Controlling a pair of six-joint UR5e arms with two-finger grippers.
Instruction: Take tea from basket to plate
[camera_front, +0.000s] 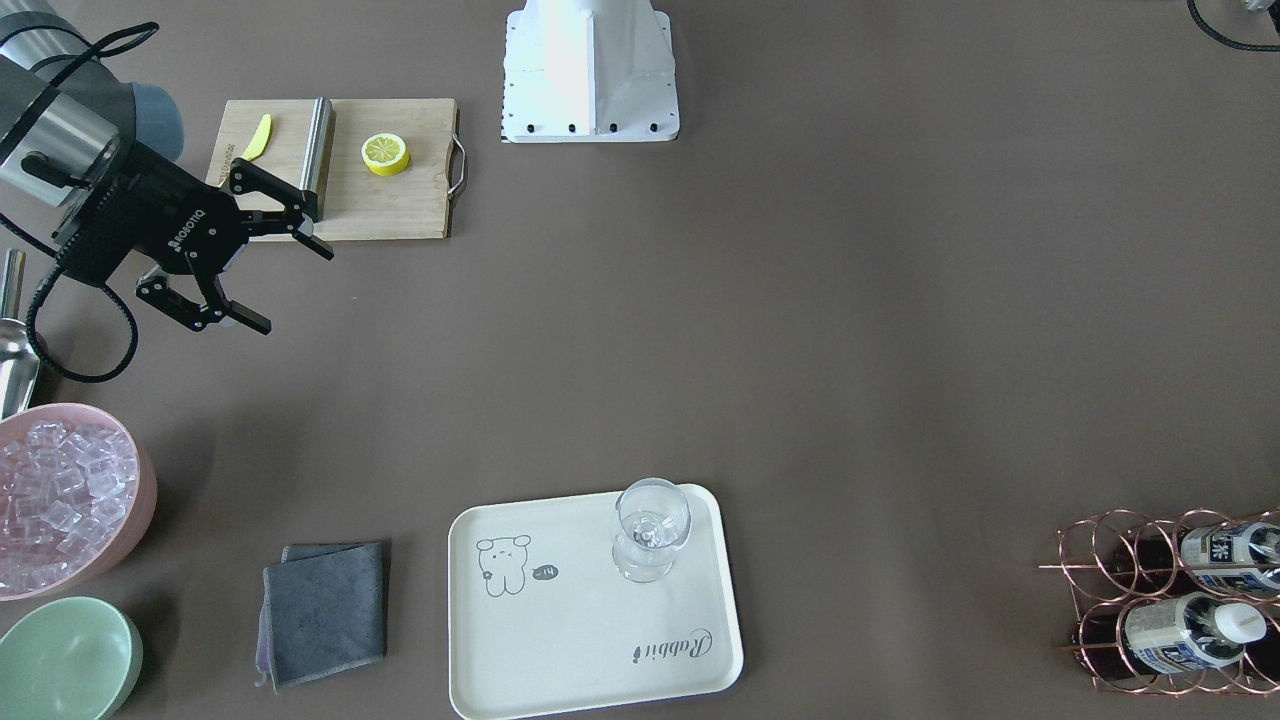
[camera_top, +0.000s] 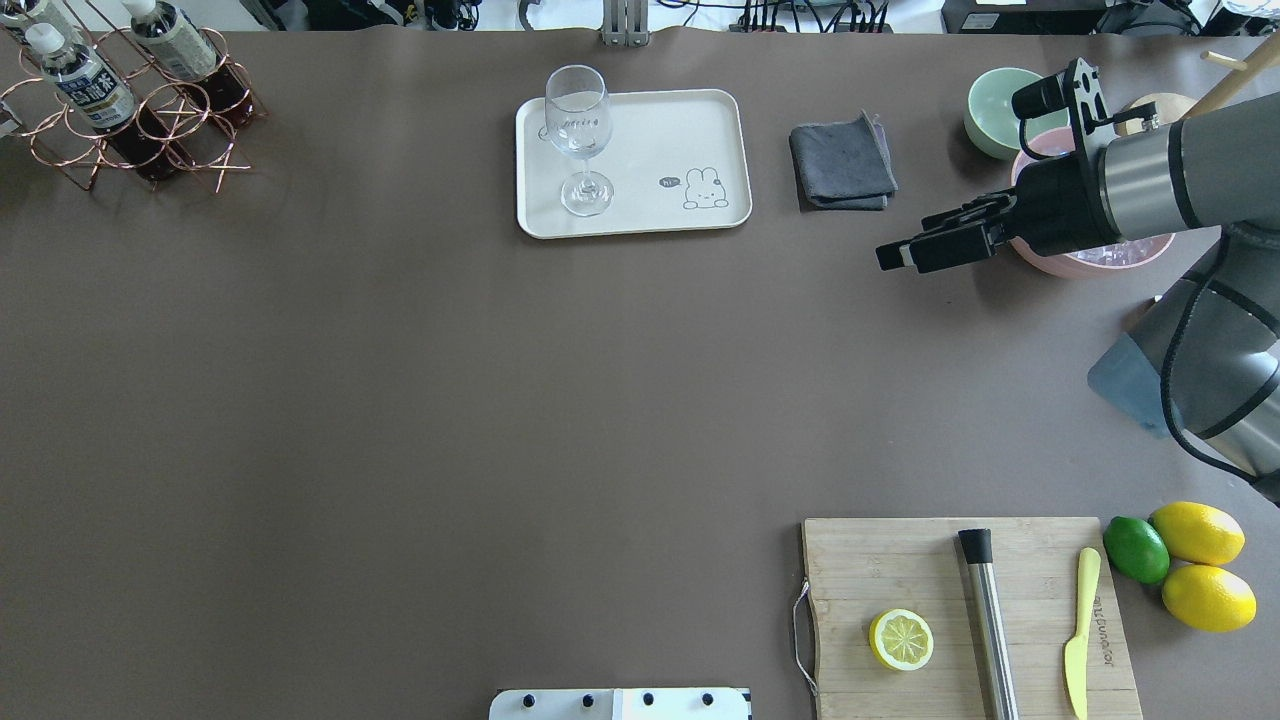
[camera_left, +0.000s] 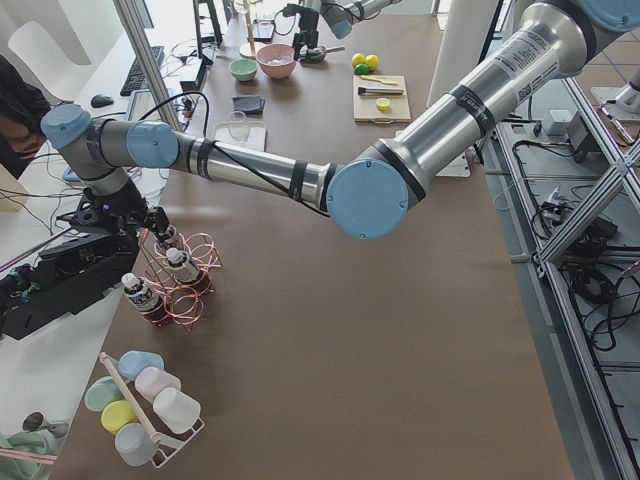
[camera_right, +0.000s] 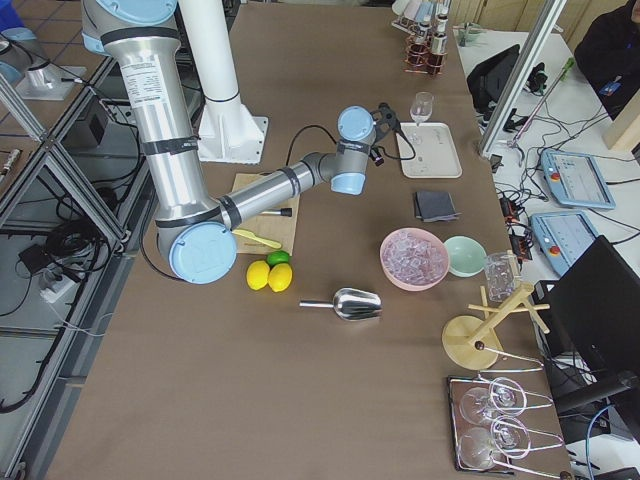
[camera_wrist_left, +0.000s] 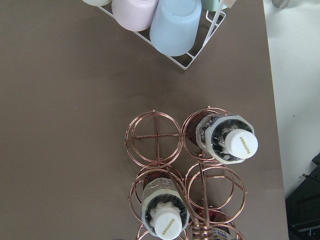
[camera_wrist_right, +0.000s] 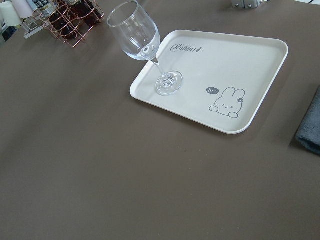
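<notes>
The right gripper (camera_front: 293, 288) has its black jaws spread wide with nothing between them. It hangs above bare brown table, just off the corner of the wooden cutting board (camera_front: 390, 205), which carries a yellow lemon half (camera_front: 385, 153).

The left gripper (camera_left: 150, 222) shows only small in the left side view, poised over the rose-gold wire basket (camera_wrist_left: 155, 135). Its jaws are apart.

Small clear plastic tea bottles (camera_wrist_left: 232, 143) of dark liquid, each with a white cap, stand in the basket's ring cells at the table's end on the robot's left. The wrist camera looks straight down on their caps.

The cream-white rectangular plate (camera_front: 560, 640) lies well apart from the basket. A clear stemmed wine glass (camera_front: 650, 530) stands on it, and a folded grey cloth (camera_front: 325, 610) lies beside it.
</notes>
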